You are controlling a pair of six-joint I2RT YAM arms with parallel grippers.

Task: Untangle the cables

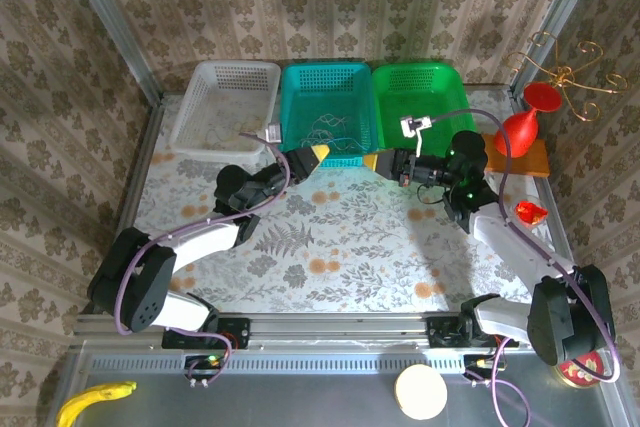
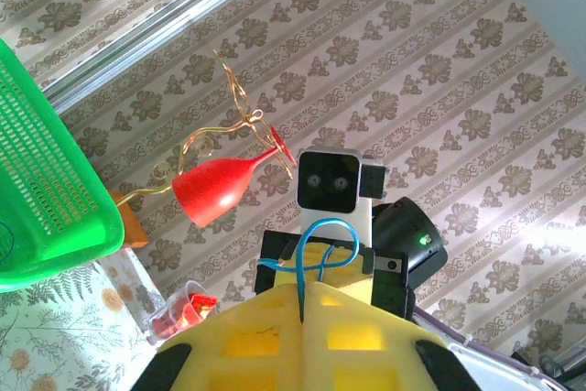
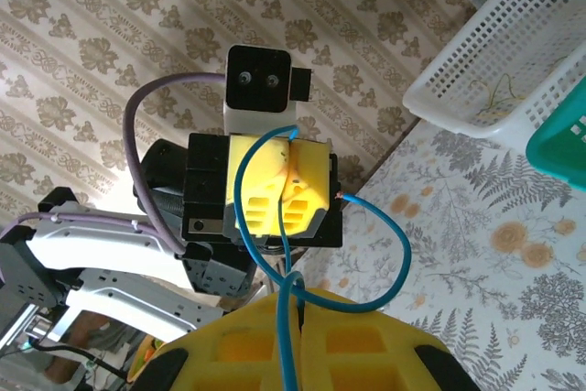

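Note:
A thin blue cable (image 3: 396, 258) runs between my two grippers above the middle of the table, in front of the baskets. My left gripper (image 1: 320, 154) is shut on one part of it; in its wrist view the blue cable (image 2: 320, 235) rises from the closed yellow pads (image 2: 265, 336) in a crossed loop. My right gripper (image 1: 371, 161) faces it and is shut on another part of the same cable. From the right gripper (image 3: 298, 298) the cable loops right to a bare copper end (image 3: 343, 196) beside the left gripper (image 3: 291, 180). More thin pale cords (image 1: 330, 129) lie in the teal basket.
A white basket (image 1: 200, 97), a teal basket (image 1: 300, 77) and a green basket (image 1: 445, 82) stand in a row at the back. At the right are a red goblet (image 1: 520, 129) on an orange block (image 1: 538, 159), gold wire decor (image 1: 570, 72) and a small cup (image 1: 528, 212).

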